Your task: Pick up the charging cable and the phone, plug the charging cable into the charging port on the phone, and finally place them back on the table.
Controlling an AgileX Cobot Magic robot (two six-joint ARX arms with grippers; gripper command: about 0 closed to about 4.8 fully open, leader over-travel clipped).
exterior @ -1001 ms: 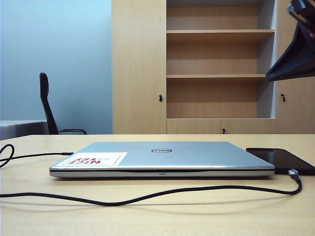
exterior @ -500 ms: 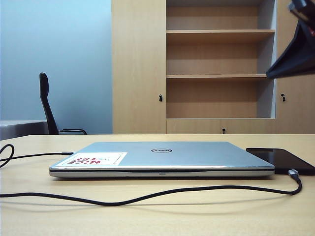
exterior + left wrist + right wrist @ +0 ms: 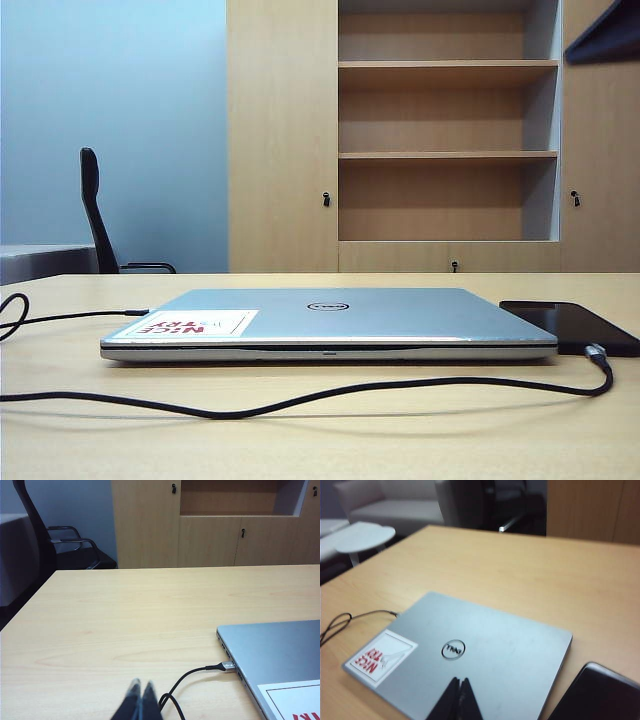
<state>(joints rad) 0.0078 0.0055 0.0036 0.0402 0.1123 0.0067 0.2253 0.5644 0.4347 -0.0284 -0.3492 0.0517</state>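
Both grippers shut, holding nothing; right arm high, left arm low.

Left gripper: in the left wrist view the two dark fingertips meet at a point with no gap between them, nothing clamped, tips pointing forward low over the surface. It does not show in the exterior view. Right gripper: in the right wrist view the fingers are pressed together in a narrow wedge, empty, tilted downward from well above. In the exterior view only a dark sliver of the right arm shows at the upper right corner, most of it out of frame.
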